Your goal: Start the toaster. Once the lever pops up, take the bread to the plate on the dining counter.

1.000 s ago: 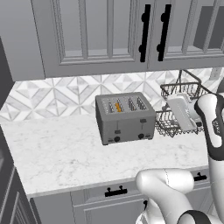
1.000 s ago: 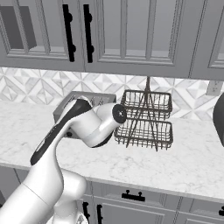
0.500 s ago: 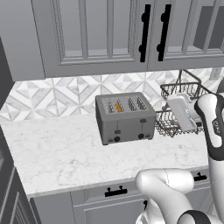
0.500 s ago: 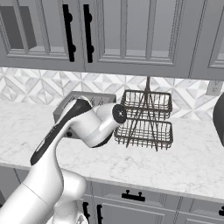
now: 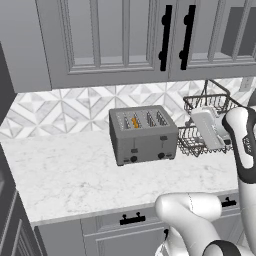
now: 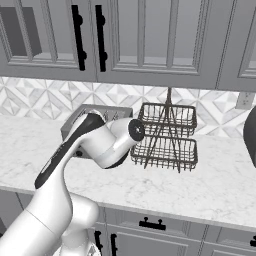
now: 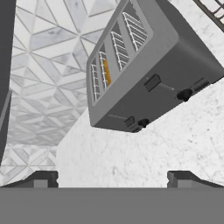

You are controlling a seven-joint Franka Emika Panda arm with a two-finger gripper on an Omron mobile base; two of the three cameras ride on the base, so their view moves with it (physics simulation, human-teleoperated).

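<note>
The grey upper cabinets point(image 5: 115, 40) with black handles span the top of both base views, above a diamond-patterned tile backsplash point(image 5: 65, 107). Below them the white marble table point(image 5: 70, 175) runs across, with grey drawers point(image 5: 130, 227) under its front edge.

The toaster point(image 5: 143, 134) stands on the table against the backsplash, at about the centre of the left base view, its front panel facing the robot. In the right base view a corner of it point(image 6: 87, 112) shows behind the arm. The wire basket rack point(image 6: 165, 136) stands just beside the toaster, at its 3 o'clock in the left base view.

In the hand view the toaster point(image 7: 148, 65) sits tilted at roughly 1 o'clock, well apart from the end effector point(image 7: 112, 178), whose two finger tips stand wide apart with nothing between them.

The bread point(image 5: 134, 122) shows as an orange-brown edge in the second slot from the left, low in the slot. One lever point(image 5: 163, 138) sits on the front panel at 3 o'clock, its twin point(image 5: 134, 150) at 9 o'clock; two small black knobs point(image 5: 161, 155) lie below them.
</note>
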